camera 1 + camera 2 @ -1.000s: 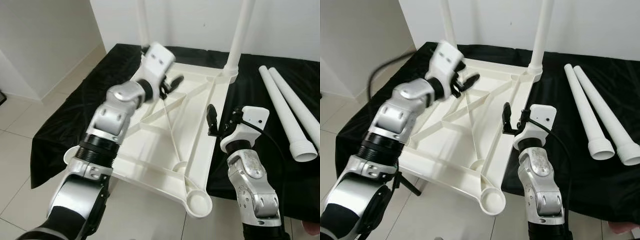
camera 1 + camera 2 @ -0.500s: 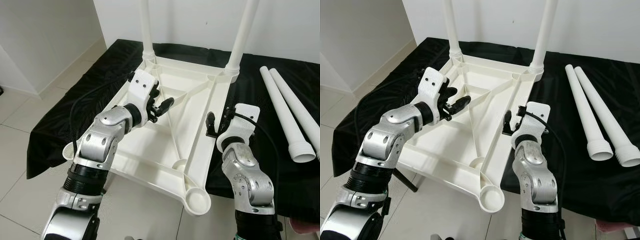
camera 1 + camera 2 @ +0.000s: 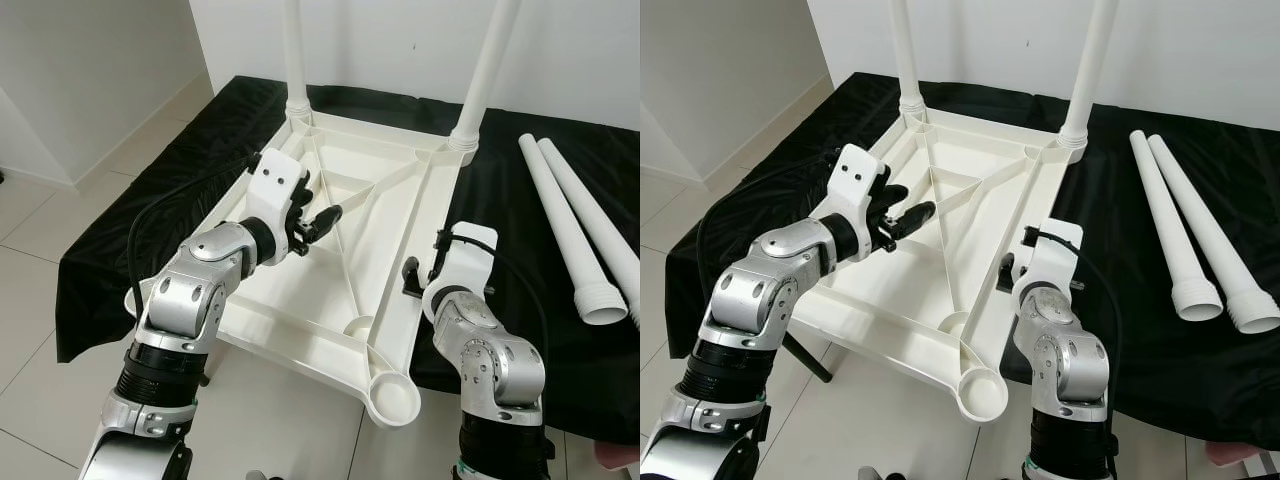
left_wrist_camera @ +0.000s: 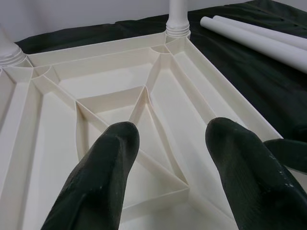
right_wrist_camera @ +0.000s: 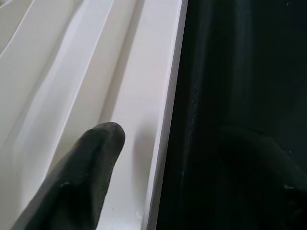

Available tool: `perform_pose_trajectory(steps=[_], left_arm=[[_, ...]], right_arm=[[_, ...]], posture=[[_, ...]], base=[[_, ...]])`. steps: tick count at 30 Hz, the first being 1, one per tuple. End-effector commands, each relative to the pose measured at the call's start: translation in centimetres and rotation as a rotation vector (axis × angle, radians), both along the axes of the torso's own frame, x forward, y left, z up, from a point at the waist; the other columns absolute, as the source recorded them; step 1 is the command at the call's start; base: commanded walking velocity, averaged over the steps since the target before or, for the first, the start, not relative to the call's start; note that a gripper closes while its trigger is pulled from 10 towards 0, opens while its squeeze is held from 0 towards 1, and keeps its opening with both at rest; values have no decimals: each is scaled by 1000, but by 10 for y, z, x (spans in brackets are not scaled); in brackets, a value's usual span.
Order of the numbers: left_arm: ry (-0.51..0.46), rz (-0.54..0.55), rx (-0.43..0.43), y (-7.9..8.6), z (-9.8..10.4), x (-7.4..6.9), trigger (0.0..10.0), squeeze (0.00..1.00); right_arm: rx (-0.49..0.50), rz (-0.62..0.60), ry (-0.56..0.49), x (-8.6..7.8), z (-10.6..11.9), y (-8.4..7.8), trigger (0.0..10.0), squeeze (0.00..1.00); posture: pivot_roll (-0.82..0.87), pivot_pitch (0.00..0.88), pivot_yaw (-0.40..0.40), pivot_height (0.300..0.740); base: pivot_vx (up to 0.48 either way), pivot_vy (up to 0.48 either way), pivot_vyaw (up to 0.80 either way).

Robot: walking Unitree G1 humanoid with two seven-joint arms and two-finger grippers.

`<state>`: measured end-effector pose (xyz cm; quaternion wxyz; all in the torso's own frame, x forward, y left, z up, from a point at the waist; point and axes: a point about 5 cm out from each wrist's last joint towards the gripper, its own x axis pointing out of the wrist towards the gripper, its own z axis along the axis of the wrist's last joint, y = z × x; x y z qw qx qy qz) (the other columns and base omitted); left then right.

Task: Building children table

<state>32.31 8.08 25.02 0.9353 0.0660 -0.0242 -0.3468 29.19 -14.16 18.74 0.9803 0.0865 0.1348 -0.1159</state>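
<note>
- The white plastic children table top (image 3: 350, 240) lies upside down on the black cloth (image 3: 180, 190) over a raised table; its near corner hangs past the cloth's front edge, over the tiles.
- 2 white plastic legs (image 3: 487, 70) already stand upright in the sockets at the 2 far corners of the table top.
- 2 more loose white tube legs (image 3: 580, 225) lie side by side on the cloth near its right edge, well apart from the table top.
- The near round corner socket (image 3: 393, 400) is empty, so I judge the task about half done: 2 legs are left to fit.
- The left gripper (image 4: 170, 158) hovers over the ribbed underside with jaws open, holding nothing.
- The right gripper (image 3: 409, 279) is at the right edge of the table top; 1 finger (image 5: 91, 163) lies over the rim, jaws open, and I cannot tell if they touch it.
</note>
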Motion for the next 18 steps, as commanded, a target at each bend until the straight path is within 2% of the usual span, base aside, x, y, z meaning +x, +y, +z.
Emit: perform_pose_trajectory(steps=[1,2,12,18], left_arm=[[15,32,1,3,-4,-1,10000,0],[15,32,2,3,-4,-1,10000,0],[20,42,7,5,-3,-4,10000,0],[24,46,5,7,-3,-7,10000,0]], right_arm=[[3,7,30,-2,-4,3,2039,0],[2,-1,43,-1,-6,2,0,0],[5,-32,133,0,-10,-1,0,0],[11,-49,153,2,-11,-1,0,0]], posture=[[-78,118,49,740],[-77,115,48,740],[-69,126,46,740],[-66,141,50,740]], base=[[0,0,0],[0,0,0],[0,0,0],[0,0,0]])
